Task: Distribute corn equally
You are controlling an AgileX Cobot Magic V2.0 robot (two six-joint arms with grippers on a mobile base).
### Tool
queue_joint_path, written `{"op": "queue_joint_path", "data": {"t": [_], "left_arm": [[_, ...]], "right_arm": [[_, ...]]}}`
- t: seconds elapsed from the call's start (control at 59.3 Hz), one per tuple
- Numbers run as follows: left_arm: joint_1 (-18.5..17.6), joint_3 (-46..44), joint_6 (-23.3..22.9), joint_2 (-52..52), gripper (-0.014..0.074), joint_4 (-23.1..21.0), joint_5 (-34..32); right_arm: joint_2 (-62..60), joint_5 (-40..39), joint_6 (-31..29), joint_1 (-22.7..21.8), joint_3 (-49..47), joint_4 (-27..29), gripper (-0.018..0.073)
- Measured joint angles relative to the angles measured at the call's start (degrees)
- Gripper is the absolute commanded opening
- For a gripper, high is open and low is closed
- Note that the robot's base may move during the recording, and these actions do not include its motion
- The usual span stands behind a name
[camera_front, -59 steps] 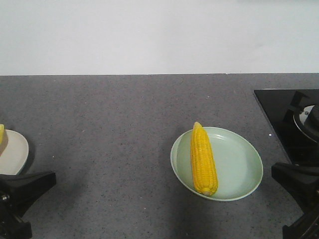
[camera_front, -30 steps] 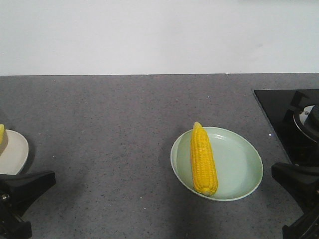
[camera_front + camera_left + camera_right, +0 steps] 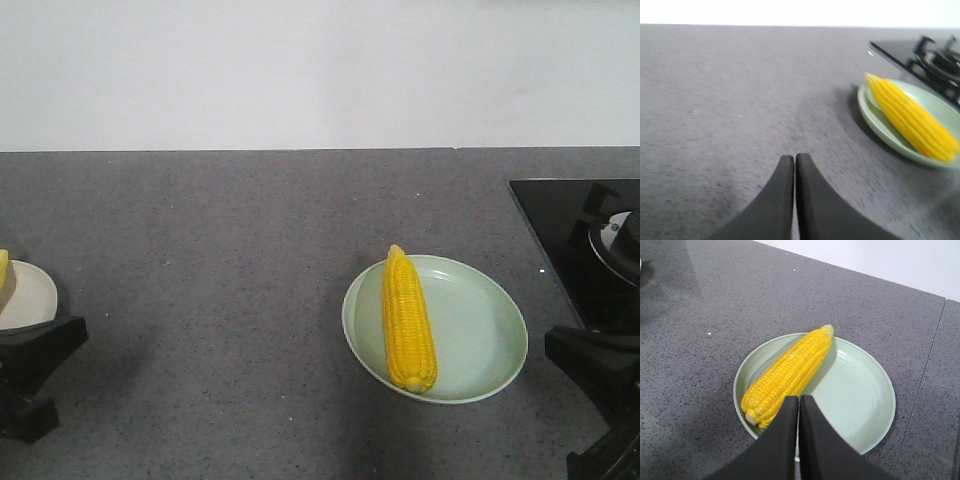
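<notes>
One corn (image 3: 408,319) (image 3: 790,374) (image 3: 912,117) lies lengthwise in the left half of a pale green plate (image 3: 480,330) (image 3: 855,390) (image 3: 875,120), tip pointing away. At the far left edge sits a white plate (image 3: 25,295) with a sliver of another corn (image 3: 3,268) on it. My left gripper (image 3: 794,159) is shut and empty over bare counter, left of the green plate; its black body (image 3: 30,365) shows at the lower left. My right gripper (image 3: 799,399) is shut and empty just right of the green plate, its body (image 3: 600,385) at the lower right.
A grey speckled counter (image 3: 220,260) runs back to a white wall. A black gas hob (image 3: 590,240) (image 3: 925,55) with a burner grate stands at the right, just beyond the green plate.
The left arm's body has moved to the left and up in the front view, covering more of the white plate. The right arm and the corn on the green plate have not moved.
</notes>
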Motion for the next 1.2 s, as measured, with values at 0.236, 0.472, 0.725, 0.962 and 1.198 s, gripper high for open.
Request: {"op": "queue_joint_path", "data": {"t": [0.236,0.472,0.725,0.962,1.198], "left_arm": [[0.00,0.00,0.22,0.00,-0.0008,-8.28,-9.97],[0.00,0.00,-2.43,-0.38,-0.0008,-4.02,-14.68],[0.00,0.05,-3.96,-6.09,-0.0008,12.88,-18.03],[0.00,0.11,-6.74,-16.40,-0.0008,19.63,-22.99],[0.00,0.74,-6.94,-24.80,-0.0008,20.24,-24.18]], "right_arm": [[0.00,0.06,0.00,0.00,0.00,0.00,-0.0006],[0.00,0.06,0.00,0.00,0.00,0.00,-0.0006],[0.00,0.06,0.00,0.00,0.00,0.00,-0.0006],[0.00,0.06,0.00,0.00,0.00,0.00,-0.0006],[0.00,0.06,0.00,0.00,0.00,0.00,-0.0006]]}}
